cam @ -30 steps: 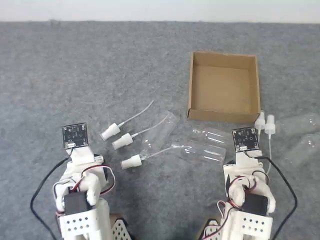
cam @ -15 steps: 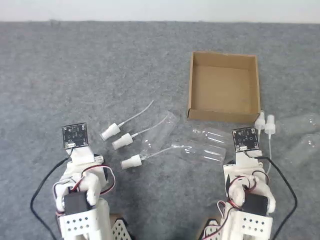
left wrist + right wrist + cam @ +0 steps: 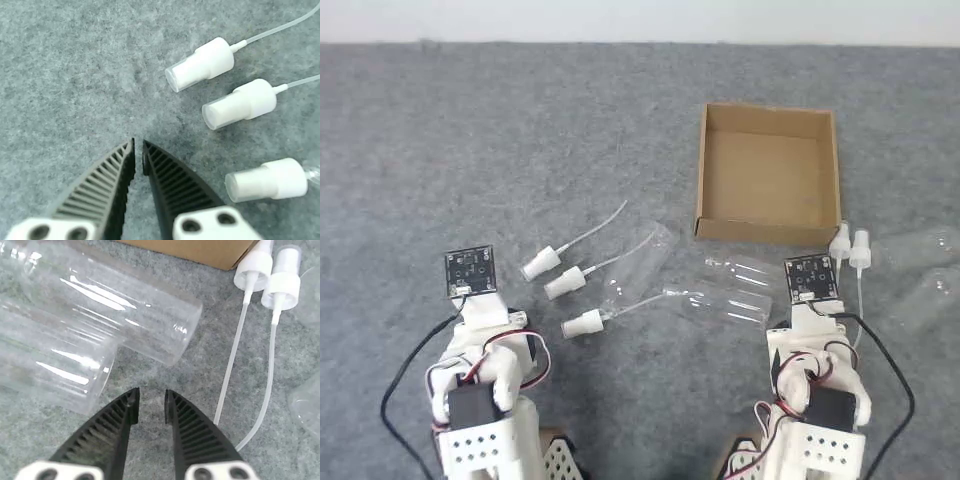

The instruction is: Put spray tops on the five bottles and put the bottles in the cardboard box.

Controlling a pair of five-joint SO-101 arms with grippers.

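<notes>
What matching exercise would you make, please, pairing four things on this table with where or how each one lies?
1. cardboard box
2. three spray tops
3. two spray tops
4. two side-by-side bottles

A. by the box's near right corner
B. empty, open side up
C. lying just to the right of the left gripper
D. lying just before the box's near wall

Pairs: 1-B, 2-C, 3-A, 4-D
</notes>
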